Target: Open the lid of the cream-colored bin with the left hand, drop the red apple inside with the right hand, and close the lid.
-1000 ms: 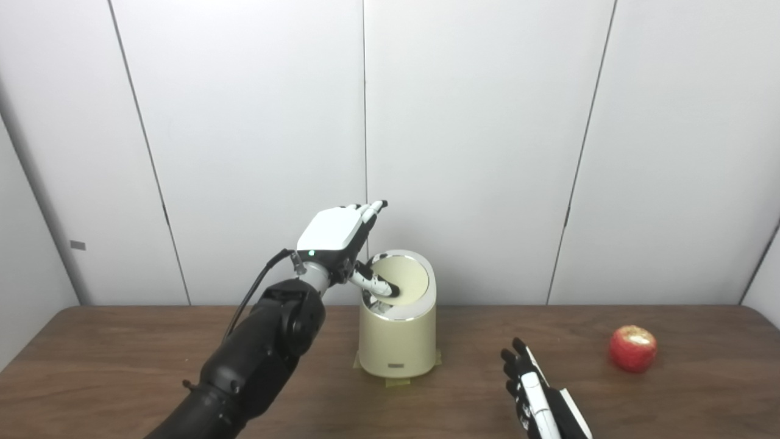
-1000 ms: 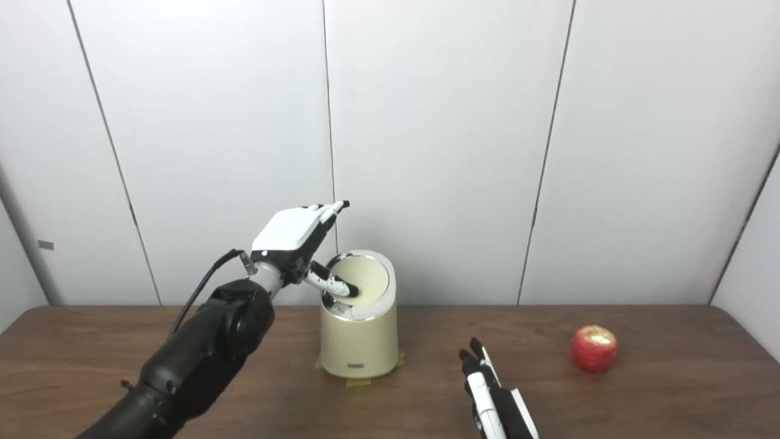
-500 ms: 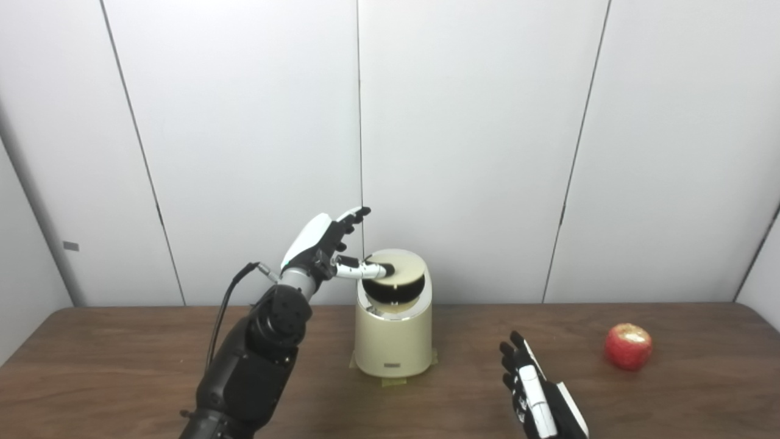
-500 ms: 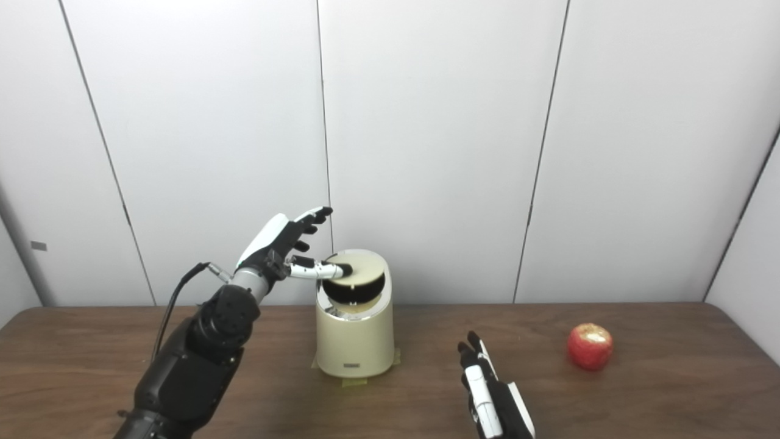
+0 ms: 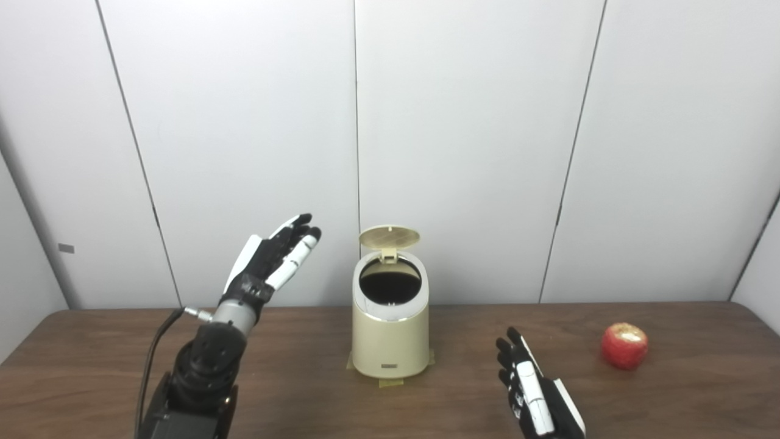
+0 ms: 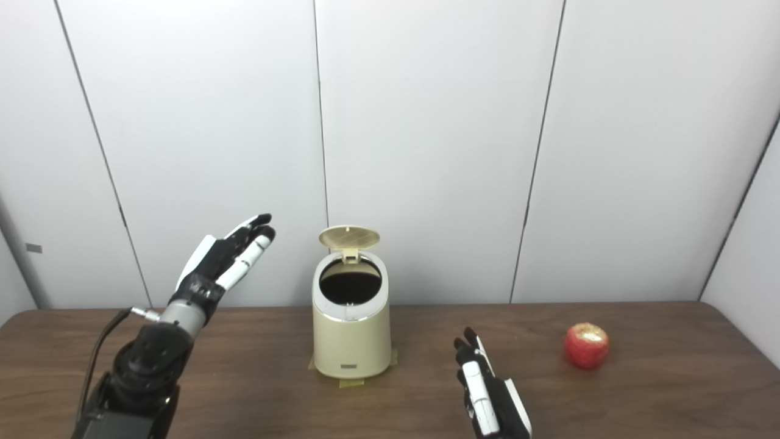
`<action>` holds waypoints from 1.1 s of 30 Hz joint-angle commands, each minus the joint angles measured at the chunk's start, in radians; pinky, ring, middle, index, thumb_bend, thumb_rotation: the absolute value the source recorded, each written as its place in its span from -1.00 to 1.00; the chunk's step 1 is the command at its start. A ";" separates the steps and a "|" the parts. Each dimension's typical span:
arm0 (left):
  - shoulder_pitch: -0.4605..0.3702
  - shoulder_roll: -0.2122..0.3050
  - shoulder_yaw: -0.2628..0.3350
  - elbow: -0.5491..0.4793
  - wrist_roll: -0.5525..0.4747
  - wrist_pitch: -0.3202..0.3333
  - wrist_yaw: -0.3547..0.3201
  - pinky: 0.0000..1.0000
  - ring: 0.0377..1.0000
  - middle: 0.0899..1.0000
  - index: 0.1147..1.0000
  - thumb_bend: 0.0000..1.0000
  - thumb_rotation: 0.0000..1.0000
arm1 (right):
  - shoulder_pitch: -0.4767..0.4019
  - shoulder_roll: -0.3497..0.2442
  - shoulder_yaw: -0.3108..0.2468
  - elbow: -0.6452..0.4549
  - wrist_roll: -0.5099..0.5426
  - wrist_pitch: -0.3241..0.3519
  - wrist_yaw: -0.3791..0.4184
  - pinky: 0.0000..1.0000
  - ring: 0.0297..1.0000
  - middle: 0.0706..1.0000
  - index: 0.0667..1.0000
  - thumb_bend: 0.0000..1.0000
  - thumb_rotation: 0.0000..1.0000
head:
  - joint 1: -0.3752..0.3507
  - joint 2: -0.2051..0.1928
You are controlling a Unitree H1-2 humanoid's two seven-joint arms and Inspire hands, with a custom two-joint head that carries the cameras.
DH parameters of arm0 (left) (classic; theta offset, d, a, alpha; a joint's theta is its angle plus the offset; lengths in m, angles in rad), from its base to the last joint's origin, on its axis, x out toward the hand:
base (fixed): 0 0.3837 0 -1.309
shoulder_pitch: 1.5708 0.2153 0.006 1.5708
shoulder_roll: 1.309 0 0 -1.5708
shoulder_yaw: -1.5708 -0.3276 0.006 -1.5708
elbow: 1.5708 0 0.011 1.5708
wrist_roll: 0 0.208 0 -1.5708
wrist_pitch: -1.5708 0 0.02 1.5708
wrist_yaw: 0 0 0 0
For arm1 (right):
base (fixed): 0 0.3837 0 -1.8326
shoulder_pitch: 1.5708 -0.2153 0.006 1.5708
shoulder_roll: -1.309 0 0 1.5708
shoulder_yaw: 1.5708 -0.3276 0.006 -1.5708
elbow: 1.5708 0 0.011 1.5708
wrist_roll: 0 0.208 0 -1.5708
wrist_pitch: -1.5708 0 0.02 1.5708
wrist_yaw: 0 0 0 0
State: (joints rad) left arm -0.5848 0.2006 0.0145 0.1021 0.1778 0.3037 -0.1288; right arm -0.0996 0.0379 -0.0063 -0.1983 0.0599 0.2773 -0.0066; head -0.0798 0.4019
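One cream-colored bin (image 5: 390, 332) stood on the one wooden table (image 5: 670, 396), to the right of the raised left hand (image 5: 268, 259) and ahead and left of the right hand (image 5: 536, 399). It had one lid (image 5: 389, 236), standing upright above the single dark opening. One red apple (image 5: 624, 346) lay well to the right of the right hand and somewhat ahead of it. Two hands were in view, one on each arm, both with fingers spread and holding nothing. Yellowish tape (image 5: 390, 382) showed under the bin's base; how many pieces could not be told.
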 commanded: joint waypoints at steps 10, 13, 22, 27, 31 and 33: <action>0.178 -0.025 0.044 -0.227 -0.075 0.007 0.032 1.00 0.90 0.90 0.97 0.07 1.00 | -0.027 0.008 -0.034 -0.086 0.079 0.034 0.011 0.87 0.96 0.95 0.97 0.33 0.56 | -0.014 0.015; 0.236 -0.052 0.060 -0.270 -0.102 0.027 0.037 1.00 0.94 0.94 1.00 0.08 1.00 | -0.023 0.009 -0.054 -0.111 0.128 0.048 0.016 0.79 0.94 0.94 0.96 0.38 0.37 | -0.020 0.021; 0.279 -0.086 0.082 -0.272 -0.169 0.006 0.041 1.00 0.98 1.00 1.00 0.01 1.00 | -0.045 -0.059 -0.091 -0.176 0.157 0.134 0.011 0.57 0.94 0.99 0.99 0.57 -0.57 | -0.159 0.052; 0.303 -0.089 0.092 -0.287 -0.229 0.003 0.034 0.97 1.00 1.00 1.00 -0.02 1.00 | -0.065 -0.109 -0.114 -0.197 0.121 0.165 -0.015 0.30 0.82 0.97 0.89 0.71 -0.79 | -0.259 0.065; 0.322 -0.090 0.089 -0.312 -0.244 0.019 0.041 1.00 1.00 1.00 1.00 -0.04 1.00 | -0.068 -0.194 -0.109 -0.204 0.024 0.128 -0.016 0.27 0.80 0.95 0.84 0.71 -0.81 | -0.327 0.075; 0.326 -0.088 0.089 -0.318 -0.248 0.030 0.042 1.00 1.00 1.00 1.00 -0.02 1.00 | -0.068 -0.234 -0.109 -0.217 -0.014 0.127 -0.011 0.31 0.80 0.95 0.83 0.68 -0.80 | -0.345 0.083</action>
State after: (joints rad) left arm -0.2228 0.1070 0.1025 -0.1851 -0.0567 0.3418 -0.0903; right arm -0.1221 -0.1624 -0.1094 -0.3682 0.0716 0.4424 -0.0249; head -0.4233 0.4847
